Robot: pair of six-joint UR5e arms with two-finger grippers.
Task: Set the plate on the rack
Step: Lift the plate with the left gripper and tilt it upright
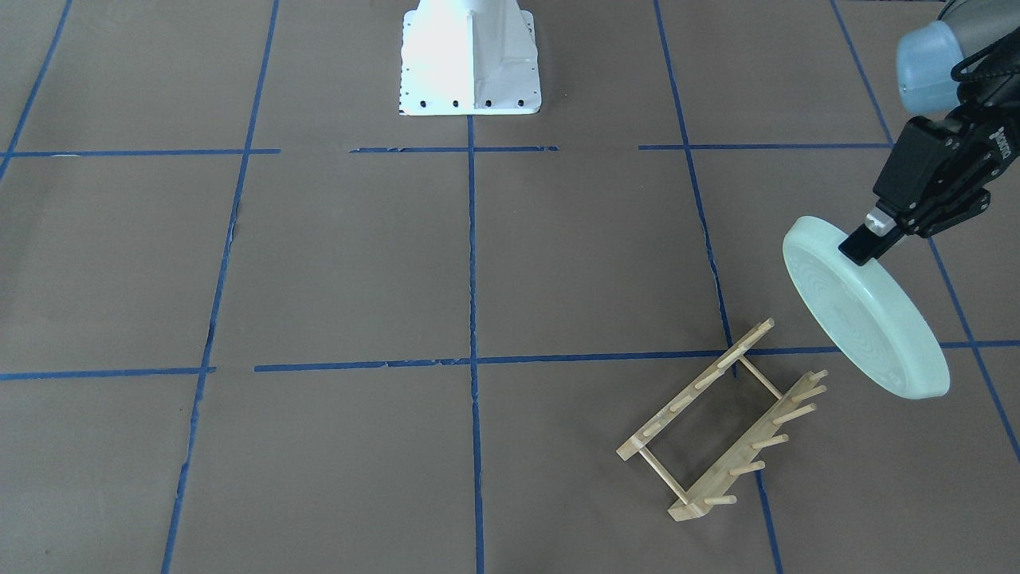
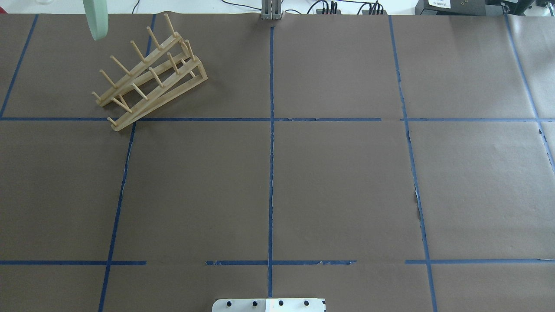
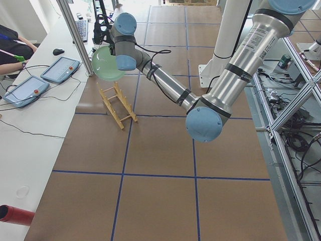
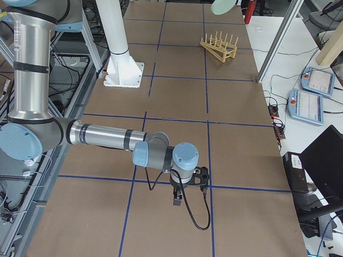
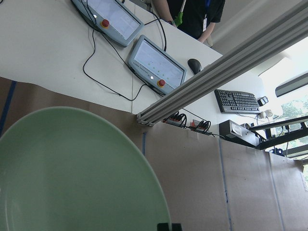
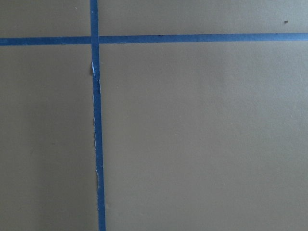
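The left hand (image 1: 867, 241) grips the pale green plate (image 1: 865, 319) by its rim, tilted in the air just beside the wooden rack (image 1: 717, 422) on the table (image 1: 358, 279). Pickup looks done; slotting between the pegs is left. Whether the right hand (image 4: 177, 202) is wide or narrow cannot be told.

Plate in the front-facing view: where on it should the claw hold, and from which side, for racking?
Take the raised rim at its top edge, coming from above, one finger on each face. The plate hangs tilted on edge near the rack, so a top-edge hold leaves the lower edge free to drop in. The left claw grips it there.
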